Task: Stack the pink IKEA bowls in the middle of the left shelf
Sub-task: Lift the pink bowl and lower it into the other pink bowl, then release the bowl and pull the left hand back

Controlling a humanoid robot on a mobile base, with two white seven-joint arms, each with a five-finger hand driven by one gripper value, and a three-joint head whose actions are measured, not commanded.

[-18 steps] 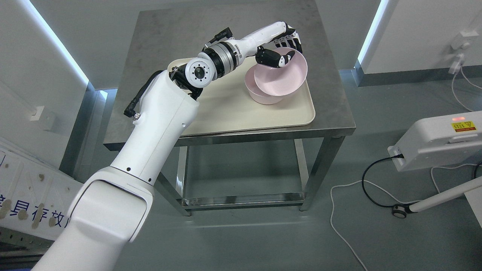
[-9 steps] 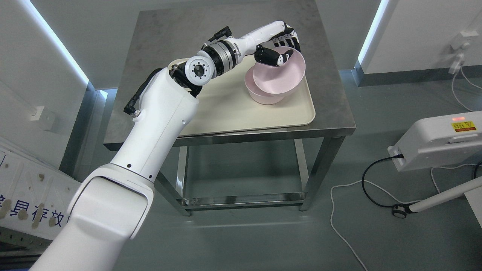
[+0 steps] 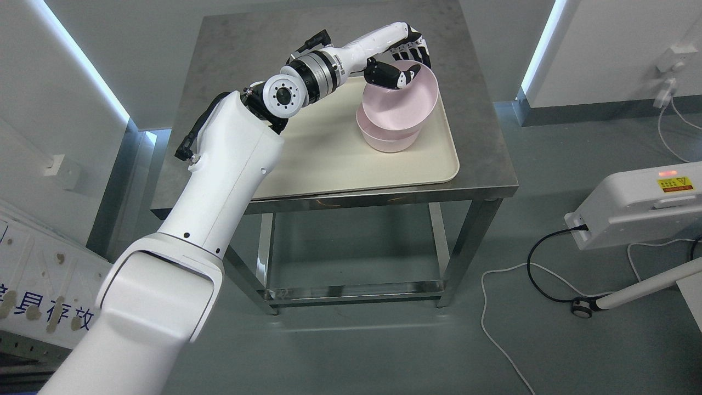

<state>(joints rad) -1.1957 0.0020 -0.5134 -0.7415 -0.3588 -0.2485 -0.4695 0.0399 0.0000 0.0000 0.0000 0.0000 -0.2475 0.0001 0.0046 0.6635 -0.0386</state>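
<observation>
Top pink bowl [image 3: 400, 101] held at far rim by left hand [image 3: 403, 60] fingers [image 3: 390, 74], tilted over lower bowl [image 3: 386, 140], upper middle of frame.

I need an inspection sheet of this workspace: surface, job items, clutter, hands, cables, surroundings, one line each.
Surface: steel table carrying a cream tray.
Job's things: upper pink bowl, tilted, partly over the lower pink bowl that sits on the tray.
Clutter: nothing seen.
Hands: left hand grips the upper bowl's far rim, thumb inside; right hand out of view.
Cables: white cable and black cable on the floor, right of the table.
Surroundings: white machine at right; wall socket at upper right; printed board at lower left.
</observation>
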